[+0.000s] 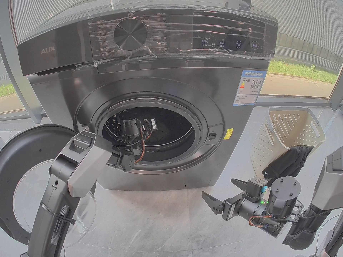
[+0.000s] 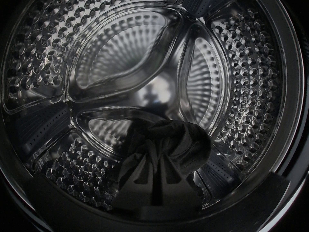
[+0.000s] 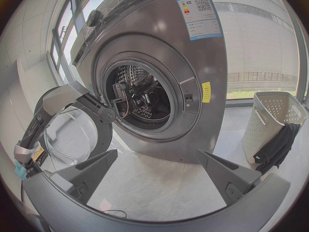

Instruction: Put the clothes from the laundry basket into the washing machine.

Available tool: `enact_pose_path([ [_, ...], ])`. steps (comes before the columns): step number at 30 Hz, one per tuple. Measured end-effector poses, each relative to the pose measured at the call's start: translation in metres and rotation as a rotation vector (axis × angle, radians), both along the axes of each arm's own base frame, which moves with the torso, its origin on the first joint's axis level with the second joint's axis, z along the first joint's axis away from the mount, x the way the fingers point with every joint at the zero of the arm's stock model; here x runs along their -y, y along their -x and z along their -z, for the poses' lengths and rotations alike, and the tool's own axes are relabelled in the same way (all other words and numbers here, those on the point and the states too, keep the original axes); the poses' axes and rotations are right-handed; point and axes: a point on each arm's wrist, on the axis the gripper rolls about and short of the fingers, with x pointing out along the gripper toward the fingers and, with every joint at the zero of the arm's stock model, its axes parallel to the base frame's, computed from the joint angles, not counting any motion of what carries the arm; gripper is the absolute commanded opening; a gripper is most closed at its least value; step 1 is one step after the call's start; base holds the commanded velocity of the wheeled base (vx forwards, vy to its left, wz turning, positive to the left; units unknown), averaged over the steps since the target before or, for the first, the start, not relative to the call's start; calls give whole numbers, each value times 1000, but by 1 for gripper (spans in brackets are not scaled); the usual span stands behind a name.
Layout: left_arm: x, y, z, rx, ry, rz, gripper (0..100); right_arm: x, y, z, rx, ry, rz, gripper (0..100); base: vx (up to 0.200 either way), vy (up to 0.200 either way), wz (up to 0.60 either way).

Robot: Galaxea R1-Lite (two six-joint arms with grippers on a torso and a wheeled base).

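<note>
Left hand in dimpled steel drum, crumpled cloth

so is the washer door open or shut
Open: the washing machine door is swung out leftward, and the left arm is inside the uncovered drum.

My left arm reaches into the washing machine mouth, frame centre. Lower right, my right arm covers the black garment's hem. The door is cut by the left edge.
</note>
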Motion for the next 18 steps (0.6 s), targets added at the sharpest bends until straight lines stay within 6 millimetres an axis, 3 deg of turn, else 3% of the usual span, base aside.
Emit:
enact_pose_path([
  [18,1,-15,0,10,6,-15,0,0,0,0,-2,1,0,100,0,0,0],
])
